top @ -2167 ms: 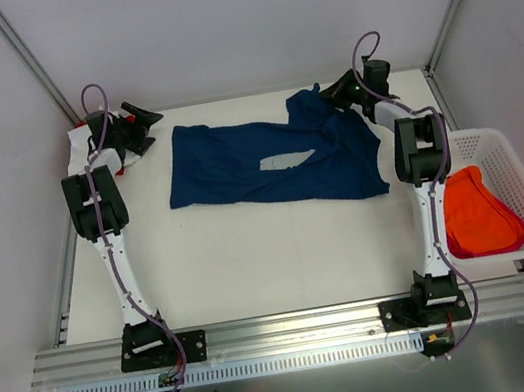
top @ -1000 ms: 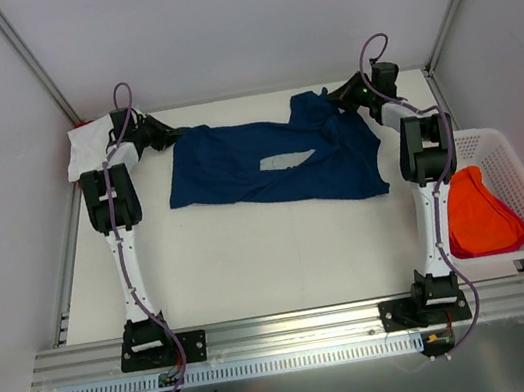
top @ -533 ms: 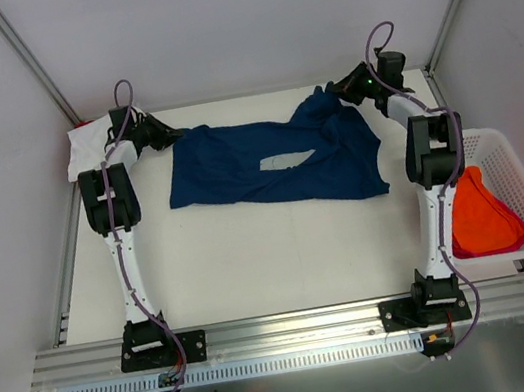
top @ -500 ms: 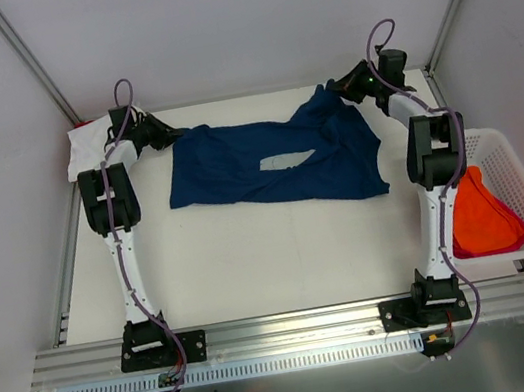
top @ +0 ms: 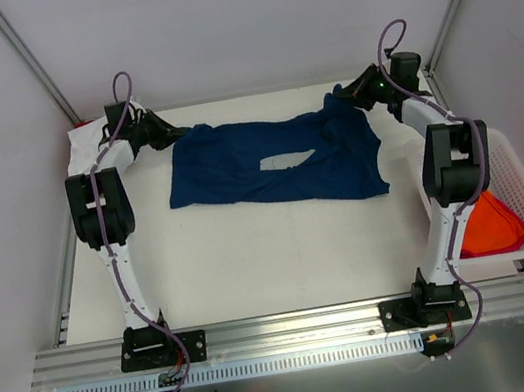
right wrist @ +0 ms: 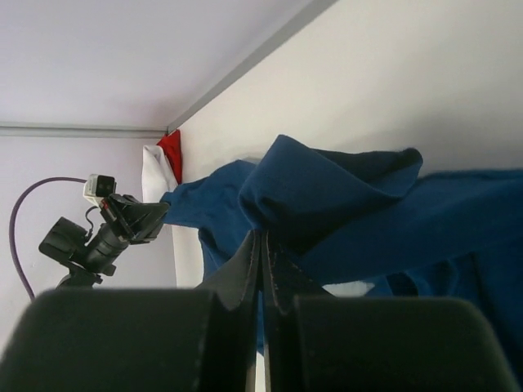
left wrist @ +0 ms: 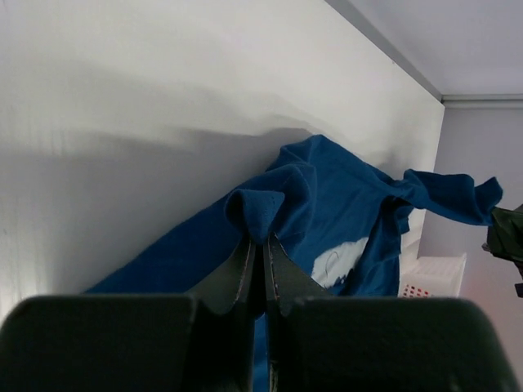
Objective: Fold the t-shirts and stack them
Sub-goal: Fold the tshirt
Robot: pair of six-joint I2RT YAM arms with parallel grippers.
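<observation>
Now left hand [left wrist: 260, 239], like right hand [right wrist: 260, 233], on navy t-shirt [top: 237, 167].

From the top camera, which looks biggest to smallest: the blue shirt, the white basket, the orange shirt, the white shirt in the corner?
1. navy t-shirt, spread out: biggest.
2. basket.
3. orange t-shirt, bunched in the basket.
4. white t-shirt: least showing, but it and the orange one are partly hidden, so their order is unsure.
</observation>
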